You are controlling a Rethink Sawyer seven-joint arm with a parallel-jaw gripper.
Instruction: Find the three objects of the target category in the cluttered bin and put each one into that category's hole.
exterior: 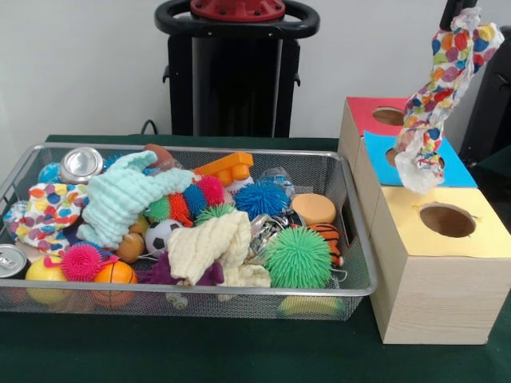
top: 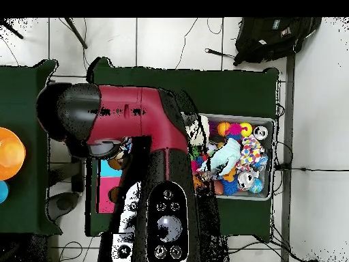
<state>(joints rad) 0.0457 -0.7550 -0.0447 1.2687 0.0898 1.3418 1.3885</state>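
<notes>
The gripper (exterior: 459,11) shows only as a dark tip at the top right corner of the front view, and it is closed on a multicoloured spotted cloth (exterior: 435,96) that hangs down from it in a twisted strip. The cloth's pale lower end dangles below and to the left of the gripper, over the blue-topped box (exterior: 455,169) and just above the far edge of the yellow-topped box (exterior: 439,263). Whether the cloth touches the blue top cannot be told.

Three wooden boxes stand in a row beneath the gripper: the red-topped box (exterior: 359,116) farthest back, then the blue one, then the yellow one, each with a round hole in its lid. The yellow box's hole (exterior: 447,219) lies below and slightly in front of the cloth's end.

Well off to the side of the gripper sits the wire mesh bin (exterior: 359,279) on the green surface (exterior: 239,351), packed with clutter. Inside it lie a mint green cloth (exterior: 120,199), a cream cloth (exterior: 209,247), a second spotted cloth (exterior: 48,211), a green spiky ball (exterior: 298,257), a blue spiky ball (exterior: 259,199), a pink spiky ball (exterior: 81,262), a small soccer ball (exterior: 162,235), an orange toy block (exterior: 226,169) and a silver can (exterior: 80,163).

In the overhead view the red and black arm (top: 146,136) covers the yellow box but leaves much of the blue and red tops showing, and the gripper itself is hidden under it.
</notes>
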